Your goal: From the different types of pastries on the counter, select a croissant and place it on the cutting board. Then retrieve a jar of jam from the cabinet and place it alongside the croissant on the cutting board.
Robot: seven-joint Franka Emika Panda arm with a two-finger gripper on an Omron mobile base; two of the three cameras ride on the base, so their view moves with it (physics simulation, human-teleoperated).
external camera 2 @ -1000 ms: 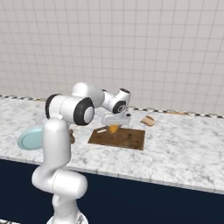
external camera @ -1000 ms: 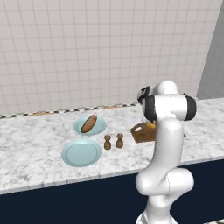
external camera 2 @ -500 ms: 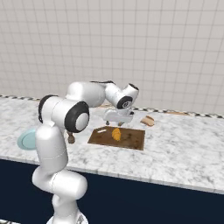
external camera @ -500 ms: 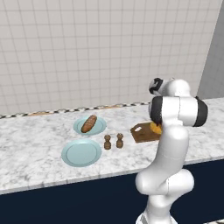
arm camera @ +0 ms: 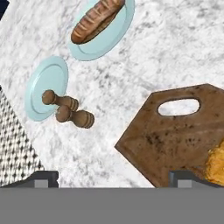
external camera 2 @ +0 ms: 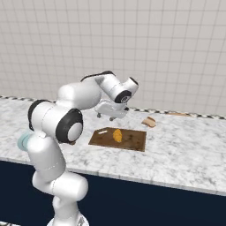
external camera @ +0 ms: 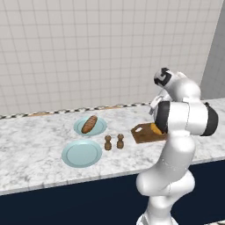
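Observation:
The golden-orange croissant (external camera 2: 117, 135) lies on the dark brown cutting board (external camera 2: 132, 140), near the end with the pale hole. My gripper (external camera 2: 107, 116) hangs open above the board's far left end, apart from the croissant. In the hand view the gripper (arm camera: 113, 180) holds nothing between its tips; the cutting board (arm camera: 170, 138) lies below it and the croissant (arm camera: 217, 164) is at the right edge. From the left base view my arm covers part of the croissant (external camera: 155, 128). The jar of jam and the cabinet are out of view.
A brown loaf (external camera: 89, 124) rests on a light blue plate (external camera: 100, 128); a second plate (external camera: 81, 153) is bare. Two wooden shakers (external camera: 114, 142) stand between the plates and the board. A pale tan bun (external camera 2: 149, 122) lies behind the board on the marble counter (external camera 2: 185, 150).
The gripper let go of the croissant on the cutting board and rose away from it; the croissant stays on the board.

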